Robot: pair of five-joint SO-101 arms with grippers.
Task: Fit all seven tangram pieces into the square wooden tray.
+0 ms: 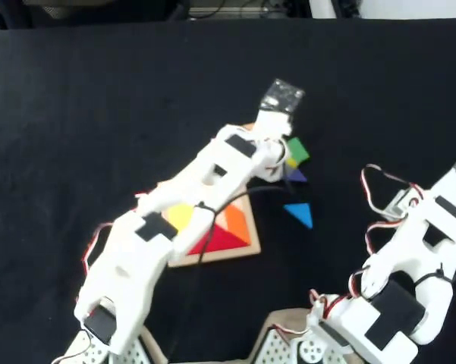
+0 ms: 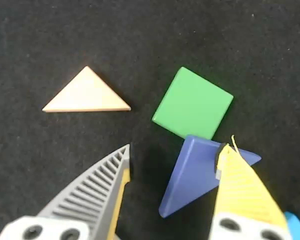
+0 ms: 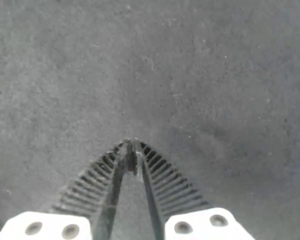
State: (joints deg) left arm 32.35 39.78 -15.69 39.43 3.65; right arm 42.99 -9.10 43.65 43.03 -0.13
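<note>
The square wooden tray (image 1: 246, 244) holds yellow, orange and red pieces and is partly hidden under my left arm. Beside its far right corner lie a green square (image 2: 193, 103), a dark blue triangle (image 2: 189, 177) and a light wooden triangle (image 2: 86, 94). My left gripper (image 2: 175, 148) stands open just above them, its yellow finger (image 2: 239, 185) over the dark blue triangle, its grey finger (image 2: 107, 180) over bare cloth. A light blue triangle (image 1: 298, 214) lies apart, nearer the front. My right gripper (image 3: 131, 146) is shut on nothing above the black cloth.
Black cloth (image 1: 99, 98) covers the whole table. The right arm (image 1: 417, 258) is folded back at the right edge, away from the pieces. The green square (image 1: 297, 150) and dark blue triangle (image 1: 294, 174) touch or nearly touch.
</note>
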